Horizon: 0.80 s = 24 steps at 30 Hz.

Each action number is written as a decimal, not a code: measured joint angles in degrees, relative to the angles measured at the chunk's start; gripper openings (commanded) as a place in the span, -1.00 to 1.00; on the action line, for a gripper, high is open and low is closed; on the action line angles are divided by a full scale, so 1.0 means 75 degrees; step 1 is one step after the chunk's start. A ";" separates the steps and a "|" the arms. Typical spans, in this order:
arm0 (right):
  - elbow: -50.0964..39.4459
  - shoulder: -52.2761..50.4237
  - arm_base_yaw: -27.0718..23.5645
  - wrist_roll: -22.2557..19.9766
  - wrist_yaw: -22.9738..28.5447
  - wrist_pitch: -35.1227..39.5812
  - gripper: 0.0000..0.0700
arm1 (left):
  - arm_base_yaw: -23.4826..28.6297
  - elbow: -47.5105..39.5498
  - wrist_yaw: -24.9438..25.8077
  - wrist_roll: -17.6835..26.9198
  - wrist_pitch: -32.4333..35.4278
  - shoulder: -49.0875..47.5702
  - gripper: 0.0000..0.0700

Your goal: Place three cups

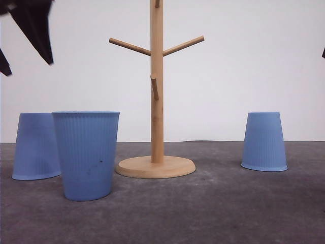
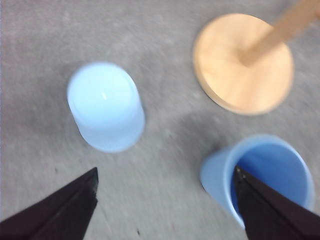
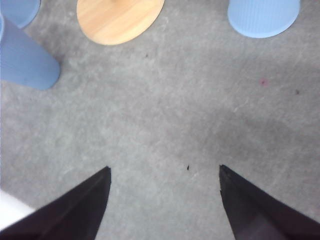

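I read three light-blue ribbed plastic cups on the grey table. The upright light-blue ribbed cup stands mouth up, nearest the camera, left of the tall wooden peg stand with a round base. Behind it, the inverted light-blue cup at far left sits mouth down; its right edge is hidden by the upright cup. The inverted light-blue cup on the right stands well apart on the other side of the stand. The top of the stand is cut off by the frame in the front view.

Left gripper: I see both dark fingers spread wide, nothing between them. The left wrist picture is motion-blurred. The upright cup lies at the right-hand finger, which overlaps its open mouth; I cannot tell if the tip is inside or only above it. The inverted cup lies ahead of the other finger, apart from it. The stand's base is beyond the upright cup, its post cut off.

Right gripper: fingers wide apart, over bare table. Well ahead of them I see the stand's base cut off, the right cup cut off, and the upright cup's wall. A sliver of a blue cup shows at the corner.

In the front view, dark arm parts intrude at upper left; I cannot make out fingers there.
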 measured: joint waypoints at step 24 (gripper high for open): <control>0.0002 -0.0014 0.0000 -0.0034 -0.0009 0.0157 0.24 | 0.0750 0.0471 -0.0058 -0.0018 0.1212 0.3001 0.81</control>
